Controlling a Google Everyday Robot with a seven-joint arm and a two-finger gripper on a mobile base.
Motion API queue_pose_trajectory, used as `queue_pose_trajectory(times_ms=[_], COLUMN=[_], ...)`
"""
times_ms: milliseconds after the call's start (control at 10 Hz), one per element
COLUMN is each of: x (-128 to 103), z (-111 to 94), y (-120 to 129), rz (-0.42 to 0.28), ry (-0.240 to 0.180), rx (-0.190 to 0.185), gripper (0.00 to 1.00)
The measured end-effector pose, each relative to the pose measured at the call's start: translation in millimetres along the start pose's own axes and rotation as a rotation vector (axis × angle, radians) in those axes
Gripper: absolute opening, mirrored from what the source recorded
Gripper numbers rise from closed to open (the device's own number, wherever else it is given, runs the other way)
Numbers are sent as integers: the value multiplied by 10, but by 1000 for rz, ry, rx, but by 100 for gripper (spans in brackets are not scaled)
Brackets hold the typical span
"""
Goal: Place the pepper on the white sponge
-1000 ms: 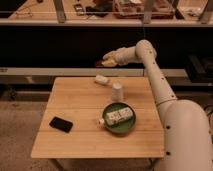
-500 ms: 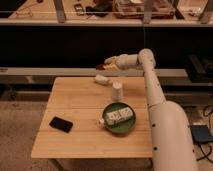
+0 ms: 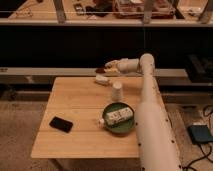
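Finding, nearest, a black phone [image 3: 61, 124] lying flat at the lower left of the wooden bench [image 3: 75, 102]. Seeing to its right a green bowl [image 3: 125, 129] holding a white labelled bottle [image 3: 119, 115] on its side. Noting farther back a white cup [image 3: 117, 91] standing upright near frame centre. Spotting the white sponge [image 3: 101, 80] lying by the bench's far edge, left of the cup and apart from it. Catching the pepper [image 3: 100, 70] showing just above the sponge, at the tip of the gripper [image 3: 109, 66], which is hanging there on a white arm [image 3: 150, 115] extending from the lower right. Seeing the gripper clamping the pepper, not slack.
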Motion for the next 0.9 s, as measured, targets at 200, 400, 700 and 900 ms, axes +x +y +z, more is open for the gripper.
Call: queue_pose_trajectory(times_ms=[200,400,700,900], x=[118,227,309,337], z=[31,57,177,236], y=[-106,-333,-469,-385], rz=[-14,-59,-68,-31], ry=[44,134,207,208], rx=[33,102,150,133], gripper=[0,0,0,0])
